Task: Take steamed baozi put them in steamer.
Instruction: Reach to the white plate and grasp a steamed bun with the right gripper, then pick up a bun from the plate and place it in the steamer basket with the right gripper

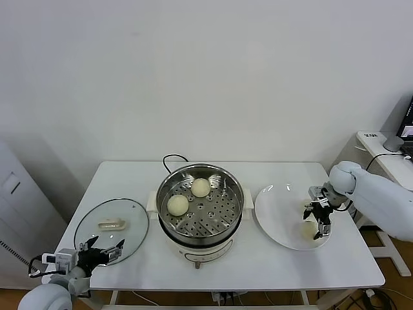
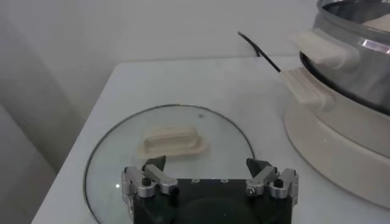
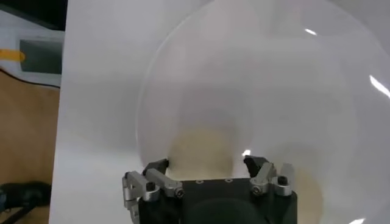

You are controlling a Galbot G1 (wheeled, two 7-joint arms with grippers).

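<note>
Head view: the steamer (image 1: 200, 210) stands at the middle of the table (image 1: 290, 274) and serves as landmark; two steamed baozi (image 1: 201, 187) (image 1: 178, 205) already lie on its perforated tray, one toward the far wall and one toward the robot's left. To the robot's right of the steamer lies a white plate (image 1: 274, 210), and on its near-right part rests a third baozi (image 1: 310, 228), over which the right gripper (image 1: 318, 219) is lowered, its fingers straddling the bun. To the left of the steamer lies a glass lid (image 1: 111, 230) with a cream handle (image 1: 111, 224); the left gripper (image 1: 102, 252) hovers at the lid's near edge, idle. A black cord (image 1: 171, 158) trails behind the steamer. Judged by look, the bun is light, soft and easily dented, with a smooth skin; it is best taken across its widest part with a gentle squeeze. The raised rim of the steamer is the one obstacle between plate and tray. Left wrist view: the left gripper (image 2: 210, 173) shows its fingers wide apart and empty above the lid (image 2: 122, 152), with the steamer's side handle (image 2: 320, 45) beyond. Right wrist view: the right gripper (image 3: 207, 167) has its fingers on either side of the pale bun (image 3: 204, 149) on the plate (image 3: 256, 73); whether the pads are already pressing the dough cannot be told, the bun being blurred.
</note>
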